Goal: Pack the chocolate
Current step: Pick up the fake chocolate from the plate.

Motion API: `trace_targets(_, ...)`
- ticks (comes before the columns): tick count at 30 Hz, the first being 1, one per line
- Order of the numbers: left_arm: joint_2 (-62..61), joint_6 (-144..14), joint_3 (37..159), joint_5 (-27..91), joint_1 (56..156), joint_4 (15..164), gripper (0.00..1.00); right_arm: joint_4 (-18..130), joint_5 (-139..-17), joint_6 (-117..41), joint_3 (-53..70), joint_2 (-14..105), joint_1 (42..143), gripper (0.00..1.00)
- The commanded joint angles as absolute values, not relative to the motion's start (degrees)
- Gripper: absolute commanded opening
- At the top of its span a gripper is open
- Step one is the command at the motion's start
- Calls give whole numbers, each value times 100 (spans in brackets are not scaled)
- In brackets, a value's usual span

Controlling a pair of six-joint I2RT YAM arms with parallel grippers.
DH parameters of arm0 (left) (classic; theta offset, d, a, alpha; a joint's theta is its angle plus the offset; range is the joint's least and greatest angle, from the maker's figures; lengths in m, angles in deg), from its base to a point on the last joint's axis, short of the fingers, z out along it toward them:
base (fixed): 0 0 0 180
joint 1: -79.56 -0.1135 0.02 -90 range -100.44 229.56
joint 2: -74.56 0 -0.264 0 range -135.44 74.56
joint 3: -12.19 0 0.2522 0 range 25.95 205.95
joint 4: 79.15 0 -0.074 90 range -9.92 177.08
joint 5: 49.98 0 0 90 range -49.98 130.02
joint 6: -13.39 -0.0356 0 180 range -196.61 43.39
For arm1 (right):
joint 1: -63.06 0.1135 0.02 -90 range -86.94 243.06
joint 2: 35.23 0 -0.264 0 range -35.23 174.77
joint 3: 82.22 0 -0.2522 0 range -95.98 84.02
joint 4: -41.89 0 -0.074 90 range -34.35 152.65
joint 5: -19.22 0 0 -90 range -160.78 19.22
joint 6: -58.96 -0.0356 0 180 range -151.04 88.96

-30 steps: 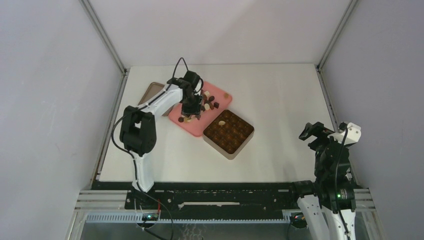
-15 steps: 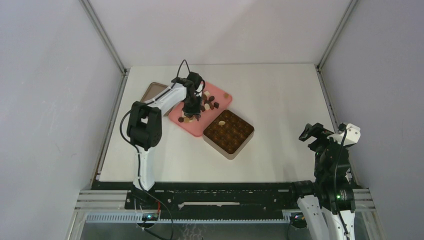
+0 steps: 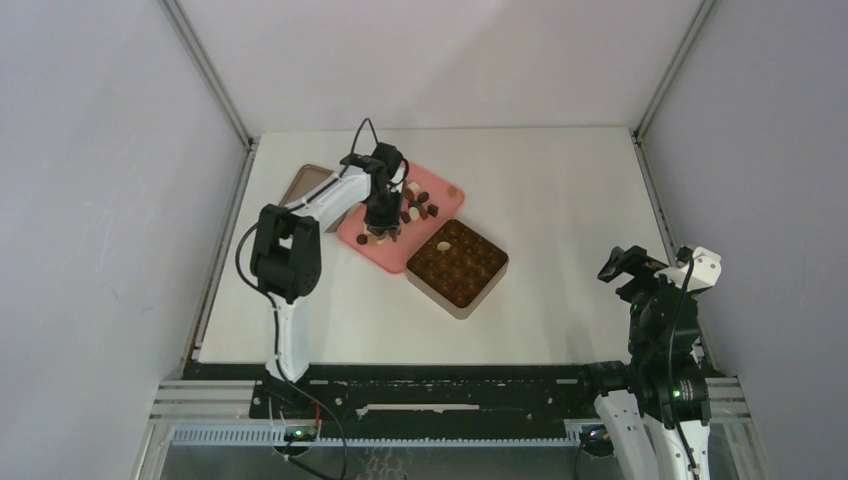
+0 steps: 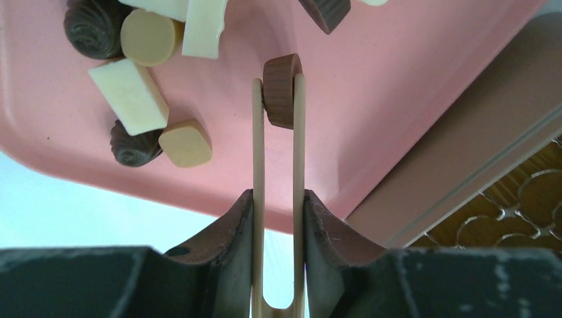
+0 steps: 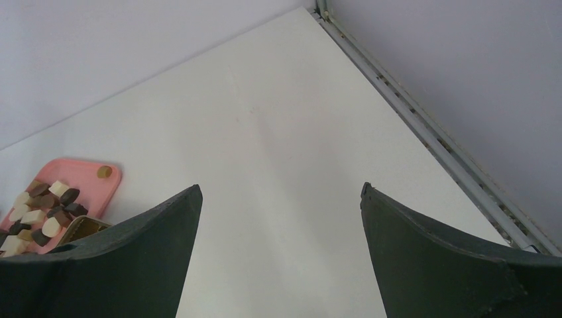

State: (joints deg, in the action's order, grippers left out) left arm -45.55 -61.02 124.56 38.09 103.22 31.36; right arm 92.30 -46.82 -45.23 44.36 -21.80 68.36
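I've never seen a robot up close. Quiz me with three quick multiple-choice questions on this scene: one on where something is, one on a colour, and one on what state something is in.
1. Where is the chocolate that the wooden tongs pinch?
A) over the pink tray
B) inside the tin
C) on the table beside the tin

2. What colour is that chocolate?
A) white
B) mid brown
C) green

3. How is the right gripper?
A) shut on a chocolate
B) holding a second pair of tongs
C) open, with nothing in it

Answers:
1 A: the left wrist view shows pink tray all around the pinched piece.
2 B: it is plainly brown between the pale tong tips.
3 C: the right wrist view shows its fingers far apart, with only the table between them.
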Motion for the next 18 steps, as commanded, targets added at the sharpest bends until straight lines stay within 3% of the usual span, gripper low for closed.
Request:
trace_targets(1, -3744, -6121, 12340, 3664, 10260, 3152, 6, 8993, -4626, -4412, 4456, -2222, 6860, 97)
trace_targets(9, -3101, -6185, 12169, 3203, 10368, 3303, 7, 9002, -4635, -4413, 4456, -2217, 6873, 97)
trace_targets(18, -3029, -6229, 12433, 3023, 11194, 3303, 10, 9015, -4644, -4413, 4456, -2211, 6869, 97)
